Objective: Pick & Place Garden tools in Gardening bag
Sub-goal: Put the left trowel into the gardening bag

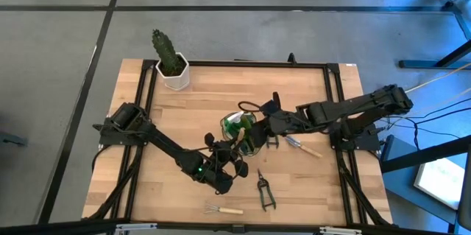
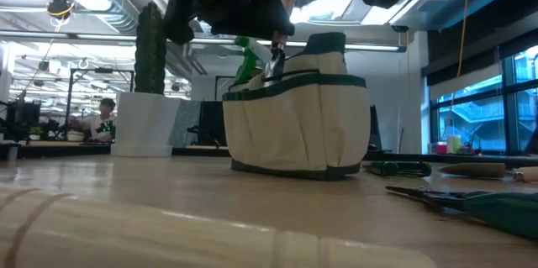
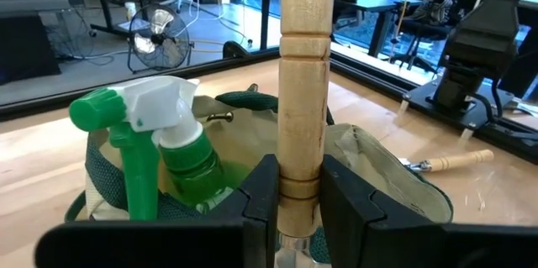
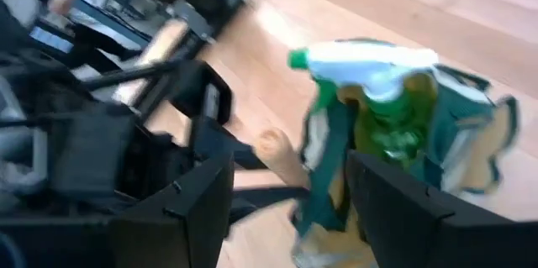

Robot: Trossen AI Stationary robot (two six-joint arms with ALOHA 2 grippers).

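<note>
Over the gardening bag [image 1: 243, 128], left gripper [image 3: 290, 209] jaws clench a wooden-handled tool [image 3: 303, 91] upright.

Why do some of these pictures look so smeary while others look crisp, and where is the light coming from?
Right wrist view: streaked motion blur over the spray bottle and gardening bag. Left wrist view: crisp on the wooden handle held in the left gripper. Low view: bright ceiling lights and windows backlight the scene, and the near tabletop is out of focus. High view: even, soft light.
</note>
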